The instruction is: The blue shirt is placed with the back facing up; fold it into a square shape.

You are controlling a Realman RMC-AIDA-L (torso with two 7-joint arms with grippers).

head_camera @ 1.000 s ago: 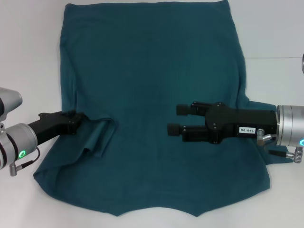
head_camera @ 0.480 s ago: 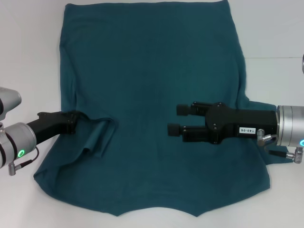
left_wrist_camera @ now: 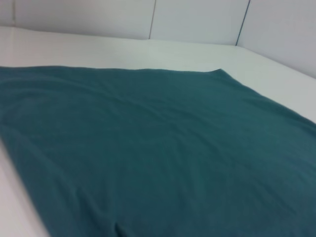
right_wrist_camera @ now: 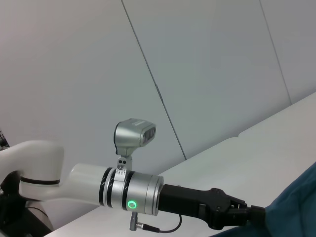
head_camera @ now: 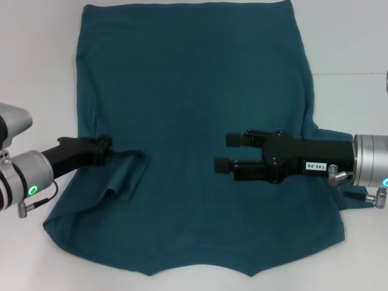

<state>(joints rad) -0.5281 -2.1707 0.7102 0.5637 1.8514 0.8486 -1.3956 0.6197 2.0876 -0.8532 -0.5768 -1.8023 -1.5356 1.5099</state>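
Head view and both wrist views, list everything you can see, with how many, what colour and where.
blue shirt: one, dark teal-blue, spread flat over the middle of the table, a small fold raised at its left edge.
table: one, white, under the shirt.
wall panels: pale grey, behind the table.
left claw: one, black, shut on the shirt's left edge fold.
right claw: one, black, open, hovering over the shirt's right half.

A plain white surface shows bare along its left, right and near edges in the head view. Beyond its far edge, the wrist views show pale wall panels rising from it, split by thin dark seams.
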